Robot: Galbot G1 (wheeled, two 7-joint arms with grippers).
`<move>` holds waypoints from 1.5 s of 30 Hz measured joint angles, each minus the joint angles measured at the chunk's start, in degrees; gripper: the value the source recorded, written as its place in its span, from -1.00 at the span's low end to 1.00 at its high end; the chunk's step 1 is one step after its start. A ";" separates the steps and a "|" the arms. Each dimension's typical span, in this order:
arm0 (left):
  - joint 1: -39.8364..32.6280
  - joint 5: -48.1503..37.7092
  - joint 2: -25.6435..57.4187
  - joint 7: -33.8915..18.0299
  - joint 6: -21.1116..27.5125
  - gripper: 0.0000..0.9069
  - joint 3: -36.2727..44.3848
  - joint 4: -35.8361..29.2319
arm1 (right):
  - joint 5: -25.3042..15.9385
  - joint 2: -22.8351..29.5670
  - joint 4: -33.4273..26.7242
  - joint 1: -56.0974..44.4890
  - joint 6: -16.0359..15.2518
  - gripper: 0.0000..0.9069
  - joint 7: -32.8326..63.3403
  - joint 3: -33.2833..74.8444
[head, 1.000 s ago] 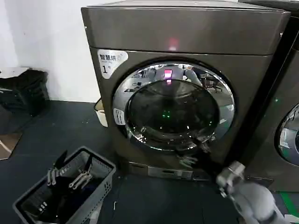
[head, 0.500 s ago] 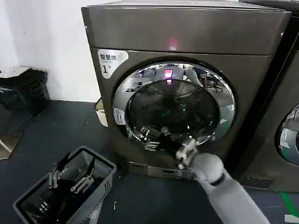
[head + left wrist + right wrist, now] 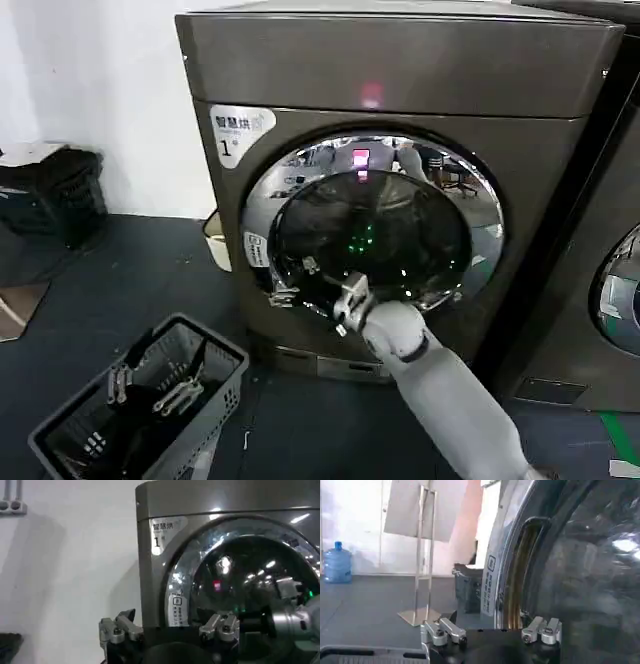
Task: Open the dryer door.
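Right gripper (image 3: 318, 292) now farther left, at the dryer door (image 3: 370, 228) lower-left rim.

You see a dryer (image 3: 400, 80) in brushed, satiny bronze-grey metal, your dryer door (image 3: 372, 232) rimmed in mirror-bright chrome around glossy dark glass, a grey plastic basket (image 3: 140, 415), matt dark floor (image 3: 120, 280).

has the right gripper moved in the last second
Yes. The right gripper has swung left and up across the head view, from the dryer's lower right corner to the lower left rim of the door.
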 joint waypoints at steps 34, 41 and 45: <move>-14.33 -24.35 19.28 12.65 17.58 1.00 -20.94 12.55 | 5.31 -11.33 13.04 -10.95 1.31 1.00 -36.31 7.80; -17.06 -27.30 26.85 13.09 18.23 1.00 -21.84 19.16 | 4.21 -14.20 16.70 -16.73 2.07 1.00 -44.67 12.53; -19.65 -27.64 30.28 12.15 18.14 1.00 -20.06 22.79 | 3.32 -15.04 18.42 -20.20 3.19 1.00 -50.83 15.55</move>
